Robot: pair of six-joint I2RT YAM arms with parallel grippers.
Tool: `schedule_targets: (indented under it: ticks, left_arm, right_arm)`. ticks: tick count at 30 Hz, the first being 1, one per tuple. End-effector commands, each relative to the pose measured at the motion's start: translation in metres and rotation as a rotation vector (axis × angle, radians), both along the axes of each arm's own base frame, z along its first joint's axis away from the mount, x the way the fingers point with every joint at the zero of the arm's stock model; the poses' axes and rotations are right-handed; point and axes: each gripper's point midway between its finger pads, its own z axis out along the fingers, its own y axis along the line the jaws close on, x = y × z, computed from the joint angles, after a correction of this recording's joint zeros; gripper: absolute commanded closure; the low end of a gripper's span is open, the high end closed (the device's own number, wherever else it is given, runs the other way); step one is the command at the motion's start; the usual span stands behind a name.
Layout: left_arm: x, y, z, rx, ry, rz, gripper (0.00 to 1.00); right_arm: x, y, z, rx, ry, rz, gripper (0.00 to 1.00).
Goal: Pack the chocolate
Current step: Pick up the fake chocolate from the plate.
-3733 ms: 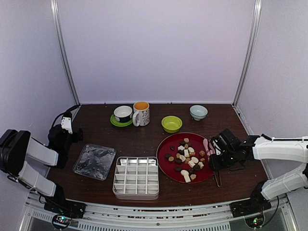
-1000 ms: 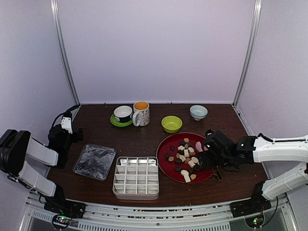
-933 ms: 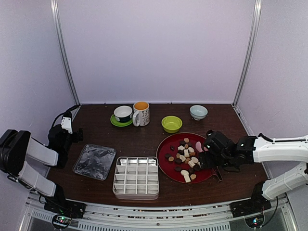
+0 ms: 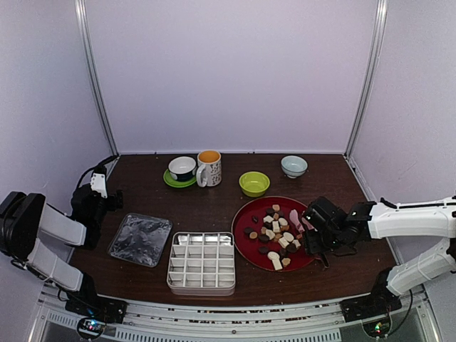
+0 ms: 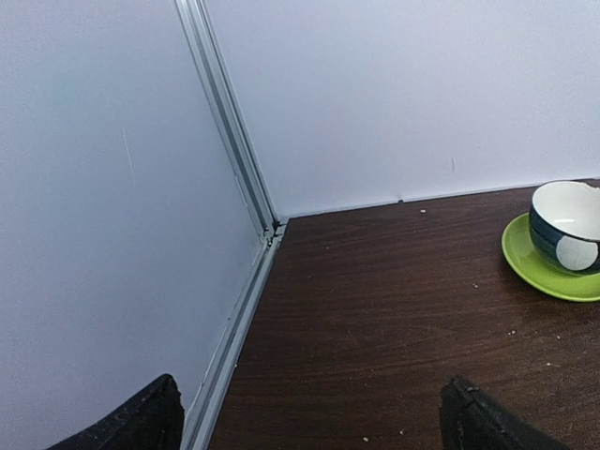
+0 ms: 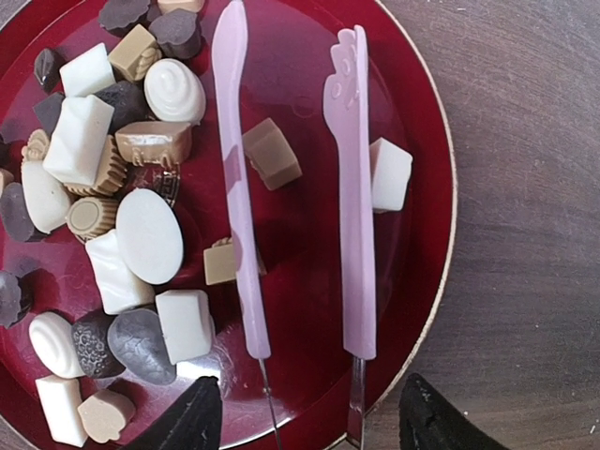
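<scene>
My right pincer (image 6: 305, 424) sits at the right rim of the red plate (image 6: 291, 75), its jaws partly drawn in on either side of the two metal shafts of the pink tongs (image 6: 352, 187). I cannot tell whether they are actually bearing on the shafts. The tong blades lie parted over the plate. One tan piece sits between them, and a white one is just outside the right blade. The rest of the chocolate (image 6: 150, 234) is spread over the middle of the plate. None shows in the divided tray (image 4: 202, 262) beside it on the desk (image 4: 214, 206). My left pincer (image 5: 309, 429) is released and holds nothing, parked well apart by the left wall.

I judge this as the first pick. Next I need a firm squeeze, so the blades pinch that tan piece without skidding it, then a lift and a carry over to a tray cell.
</scene>
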Motion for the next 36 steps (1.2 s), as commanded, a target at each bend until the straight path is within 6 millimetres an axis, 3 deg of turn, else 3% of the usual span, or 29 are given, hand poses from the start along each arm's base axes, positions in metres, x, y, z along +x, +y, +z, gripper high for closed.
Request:
schedule_targets:
  ticks: [1,15,27,36]
  left_arm:
    - [0.004,0.004,0.013,-0.001,-0.042,0.015,0.02]
    - [0.004,0.004,0.013,-0.001,-0.042,0.014,0.02]
    - [0.004,0.004,0.013,-0.001,-0.042,0.015,0.02]
    - [0.004,0.004,0.013,-0.002,-0.042,0.015,0.02]
  right_arm:
    - [0.001,0.000,-0.009,0.047,0.026,-0.017,0.39]
    - [0.001,0.004,-0.017,0.083,0.062,-0.005,0.52]
    - [-0.001,0.005,-0.033,0.066,0.098,-0.004,0.56]
    - [0.001,0.005,-0.032,0.061,0.091,0.003,0.68]
